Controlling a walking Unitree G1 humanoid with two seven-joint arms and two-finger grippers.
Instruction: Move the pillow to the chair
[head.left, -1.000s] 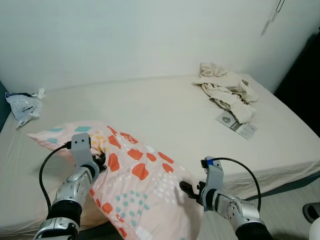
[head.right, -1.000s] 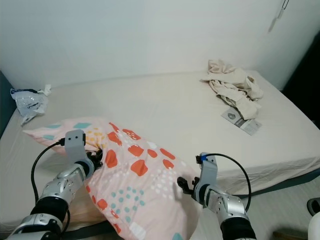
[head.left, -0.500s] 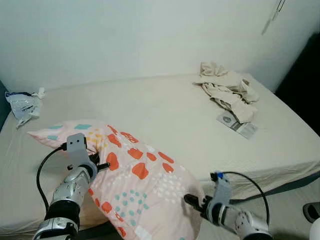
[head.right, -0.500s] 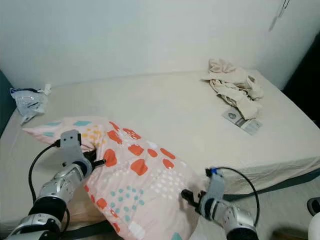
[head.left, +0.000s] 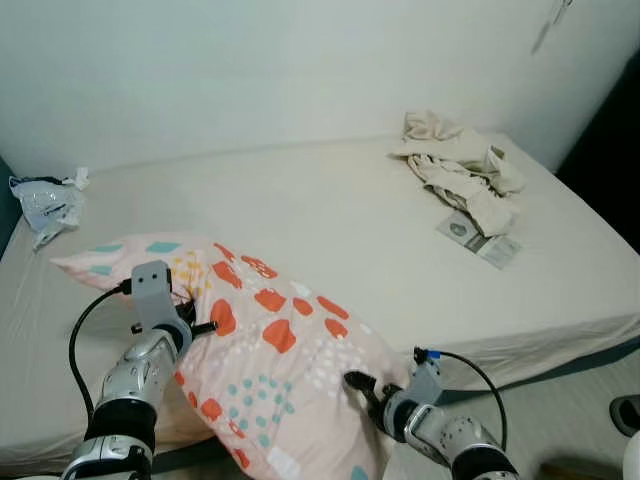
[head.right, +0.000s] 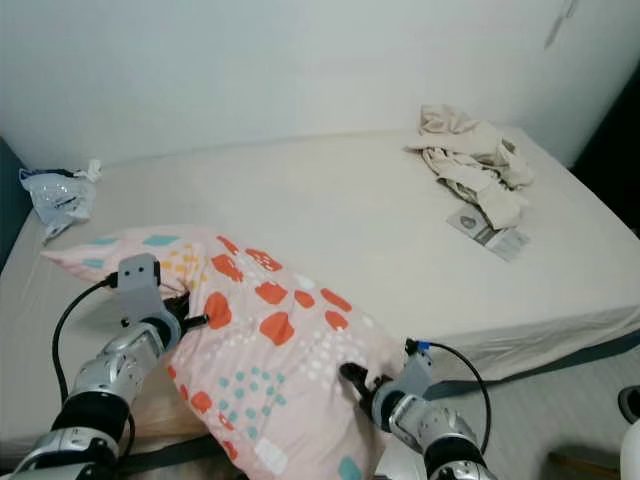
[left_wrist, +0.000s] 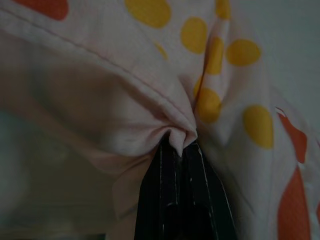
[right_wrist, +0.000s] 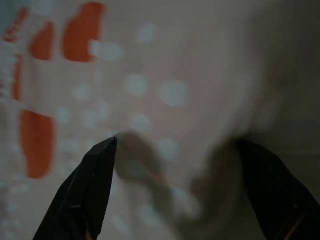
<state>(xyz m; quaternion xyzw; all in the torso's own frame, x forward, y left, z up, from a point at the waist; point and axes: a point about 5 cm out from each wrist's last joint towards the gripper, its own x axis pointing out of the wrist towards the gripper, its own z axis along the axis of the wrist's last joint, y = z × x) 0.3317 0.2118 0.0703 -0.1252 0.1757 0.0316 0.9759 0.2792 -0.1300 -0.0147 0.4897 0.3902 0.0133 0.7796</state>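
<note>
Across the bed (head.left: 330, 230) lies a pink patterned pillow (head.left: 280, 370); left gripper (left_wrist: 179, 150) pinches its fabric, right gripper (right_wrist: 175, 165) apparently spread against it.

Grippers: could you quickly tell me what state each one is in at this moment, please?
Left gripper: closed, pinching a fold of the pillow.
Right gripper: open, fingers spread against the pillow's near corner, not gripping it.

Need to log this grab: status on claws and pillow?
Left claw shut on pillow fabric. Right claw open at the pillow's near corner. Pillow lies on bed. Nothing in the way.
</note>
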